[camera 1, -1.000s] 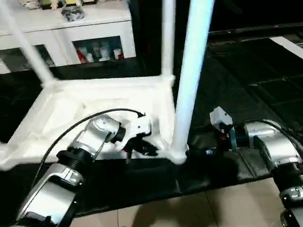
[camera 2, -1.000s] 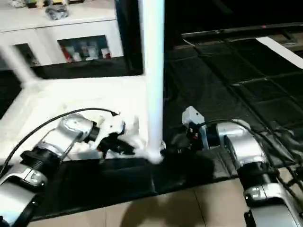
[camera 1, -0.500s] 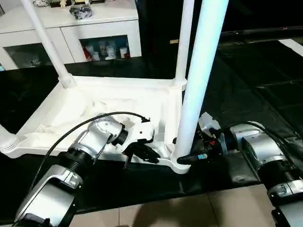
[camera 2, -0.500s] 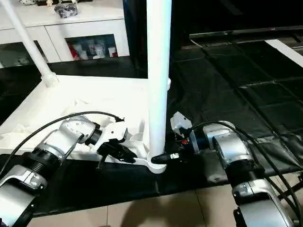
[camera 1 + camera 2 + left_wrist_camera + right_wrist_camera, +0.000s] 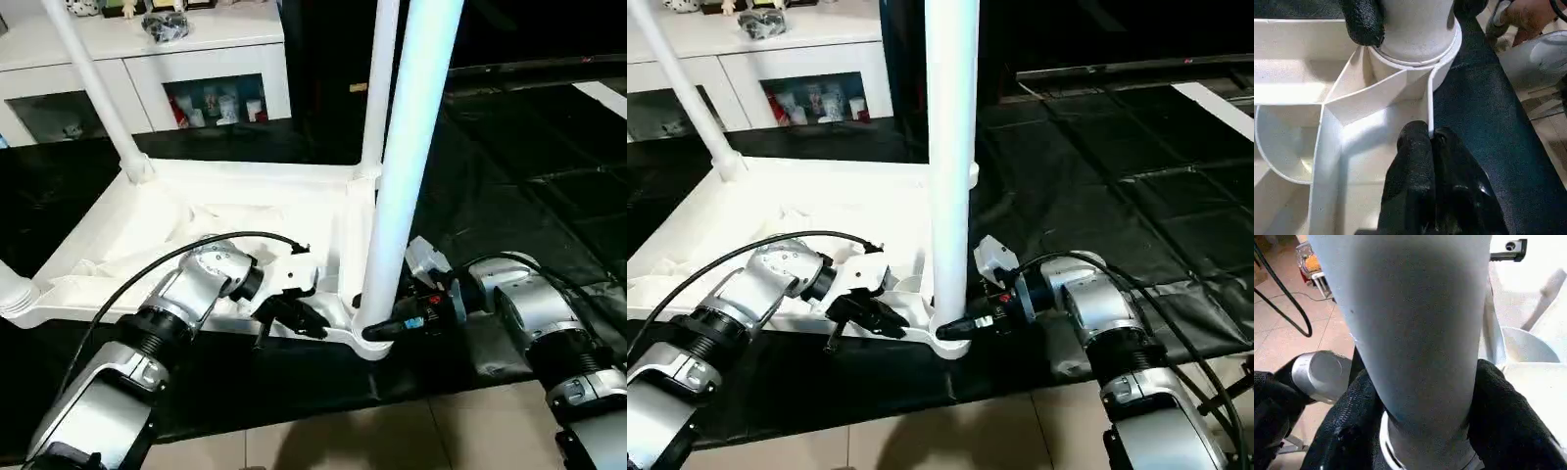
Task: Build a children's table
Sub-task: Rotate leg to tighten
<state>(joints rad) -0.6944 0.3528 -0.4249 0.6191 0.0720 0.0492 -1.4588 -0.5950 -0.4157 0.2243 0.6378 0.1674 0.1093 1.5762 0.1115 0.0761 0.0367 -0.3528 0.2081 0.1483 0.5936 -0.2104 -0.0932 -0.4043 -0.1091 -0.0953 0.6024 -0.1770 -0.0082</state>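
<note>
Right wrist view: our right gripper (image 5: 1425,431) straddles the upright leg (image 5: 950,166) just above the table top's (image 5: 206,211) near-right corner socket (image 5: 1415,34); our left gripper (image 5: 1432,142), left of it, pinches the near rim.

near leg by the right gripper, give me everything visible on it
The near leg is a long, smooth white round tube that looks like plastic. It stands roughly upright, its base seated in the rounded corner socket of the upside-down table top, at the near corner on the robot's right. The right gripper has a black finger on each side of it just above the socket. The left gripper pinches the top's thin rim beside that socket.
</note>
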